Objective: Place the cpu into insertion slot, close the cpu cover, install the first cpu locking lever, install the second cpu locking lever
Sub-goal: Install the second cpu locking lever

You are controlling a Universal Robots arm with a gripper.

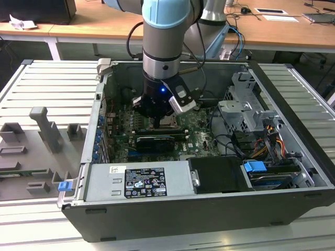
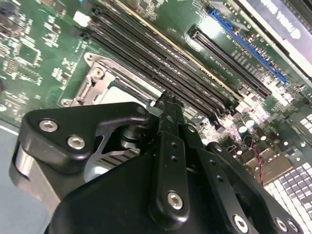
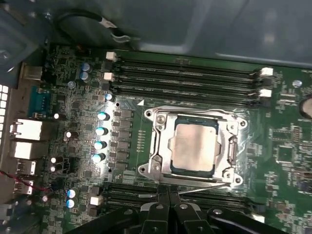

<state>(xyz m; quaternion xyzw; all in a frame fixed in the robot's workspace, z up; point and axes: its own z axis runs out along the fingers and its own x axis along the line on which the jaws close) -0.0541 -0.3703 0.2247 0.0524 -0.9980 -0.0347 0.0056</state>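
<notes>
Hovering low inside the open PC case (image 1: 293,172), the tool (image 3: 168,191) has its fingers pinched together with nothing between them, tips right at a thin locking lever (image 3: 197,187) along the near edge of the socket. Just beyond the tips, the cpu (image 3: 194,146) already sits in the insertion slot (image 3: 155,146), with the cpu cover (image 3: 158,118) down around it. That lever looks like springy wire: light, slippery, best pushed near its free end. Memory slots (image 3: 185,73) flank both sides, so room is tight.
</notes>
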